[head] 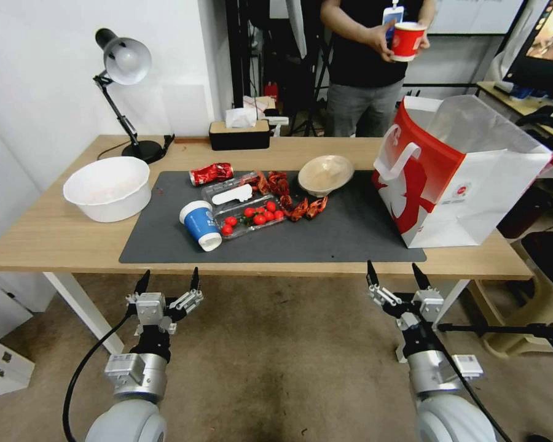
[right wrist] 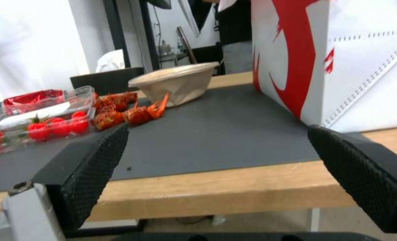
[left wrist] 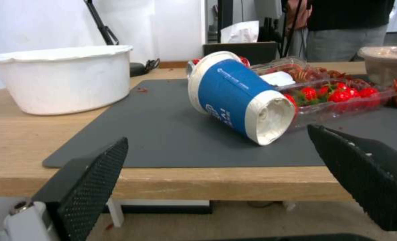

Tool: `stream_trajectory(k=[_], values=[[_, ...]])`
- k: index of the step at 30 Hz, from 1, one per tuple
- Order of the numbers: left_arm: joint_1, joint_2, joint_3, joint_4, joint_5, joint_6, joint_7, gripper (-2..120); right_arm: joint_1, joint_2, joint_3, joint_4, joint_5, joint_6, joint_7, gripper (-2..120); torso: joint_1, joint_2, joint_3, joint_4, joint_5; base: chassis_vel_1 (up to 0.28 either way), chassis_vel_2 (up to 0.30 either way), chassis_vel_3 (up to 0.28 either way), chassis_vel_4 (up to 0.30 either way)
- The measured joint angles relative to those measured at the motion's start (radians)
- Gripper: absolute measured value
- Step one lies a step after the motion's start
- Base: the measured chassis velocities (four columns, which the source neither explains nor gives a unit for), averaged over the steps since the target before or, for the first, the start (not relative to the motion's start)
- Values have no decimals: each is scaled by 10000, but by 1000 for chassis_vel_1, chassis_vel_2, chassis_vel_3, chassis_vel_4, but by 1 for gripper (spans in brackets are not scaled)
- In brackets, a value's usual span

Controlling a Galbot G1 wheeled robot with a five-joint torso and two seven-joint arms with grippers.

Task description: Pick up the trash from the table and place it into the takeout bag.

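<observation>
On the dark mat of the table [head: 55, 236] a blue paper cup [head: 201, 224] [left wrist: 238, 97] lies on its side. Behind it are a crushed red can [head: 211, 174] and a beige round bowl [head: 325, 174] [right wrist: 178, 83]. The red-and-white takeout bag [head: 454, 178] [right wrist: 341, 60] stands open at the mat's right end. My left gripper [head: 169, 283] [left wrist: 217, 135] hangs open off the table's front edge, facing the blue cup. Also open, my right gripper [head: 395, 274] [right wrist: 218, 130] waits off the front edge, left of the bag.
A clear tray of cherry tomatoes [head: 247, 212] and red crayfish shells [head: 295, 205] lie mid-mat. A large white bowl [head: 107, 187], a desk lamp [head: 126, 61] and a tissue box [head: 239, 132] stand at the left and back. A person behind the table holds a red cup [head: 407, 40].
</observation>
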Motion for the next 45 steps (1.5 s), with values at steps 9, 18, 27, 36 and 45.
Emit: stream_trajectory(k=[9, 18, 27, 36, 45], values=[[27, 74, 12, -29, 1, -2, -14, 100, -54, 69, -19, 20, 22, 12, -10, 100, -1, -1, 0, 0, 0, 0, 0, 0, 0], [92, 5, 22, -58, 15, -1, -20, 100, -41, 46, -56, 51, 35, -68, -8, 100, 0, -1, 0, 0, 0, 0, 0, 0, 0], [125, -10, 11, -113, 36, -1, -21, 100, 8, 7, -99, 124, 200, -151, -81, 100, -1, -1, 0, -1, 1, 0, 0, 0, 0], [144, -83, -25, -212, 44, -20, -43, 100, 847, -96, -263, 570, 1450, -1142, 151, 100, 0, 0, 0, 0, 1, 0, 0, 0, 0], [133, -4, -80, -240, 51, -20, -50, 100, 2285, -350, -615, 500, 1600, -2099, 364, 100, -1, -1, 0, 1, 0, 0, 0, 0, 0]])
